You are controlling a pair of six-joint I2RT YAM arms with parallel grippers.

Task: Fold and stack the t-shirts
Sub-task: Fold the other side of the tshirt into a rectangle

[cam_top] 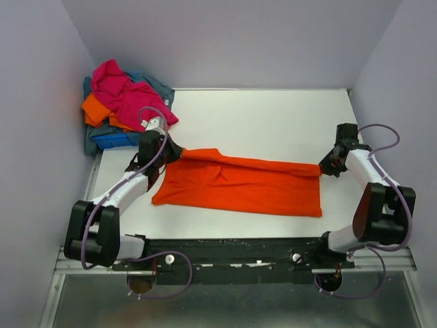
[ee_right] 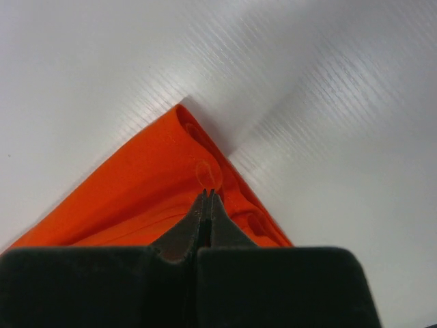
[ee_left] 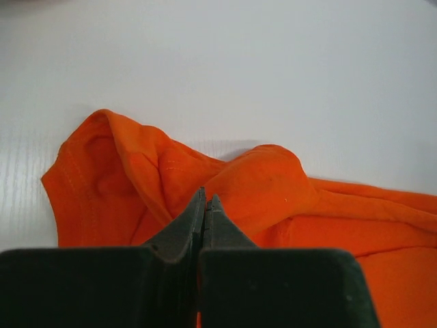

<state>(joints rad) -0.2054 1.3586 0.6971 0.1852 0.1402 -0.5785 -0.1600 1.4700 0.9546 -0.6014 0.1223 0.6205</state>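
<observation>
A bright orange t-shirt point(cam_top: 239, 184) lies stretched across the middle of the white table point(cam_top: 273, 123), folded into a long band. My left gripper point(cam_top: 175, 154) is shut on its far left corner. In the left wrist view the jaws point(ee_left: 205, 198) are closed, with bunched orange fabric point(ee_left: 266, 184) at their tips. My right gripper point(cam_top: 323, 168) is shut on the far right corner. In the right wrist view the closed tips point(ee_right: 207, 193) pinch the orange corner point(ee_right: 157, 178), which is raised slightly off the table. Other t-shirts are piled at the back left: magenta-pink point(cam_top: 126, 92), orange point(cam_top: 97, 109) and grey-blue point(cam_top: 158, 85).
Grey walls enclose the table on the left, back and right. The shirt pile sits in the back left corner, just behind my left arm point(cam_top: 123, 191). A black rail point(cam_top: 232, 249) with the arm bases runs along the near edge.
</observation>
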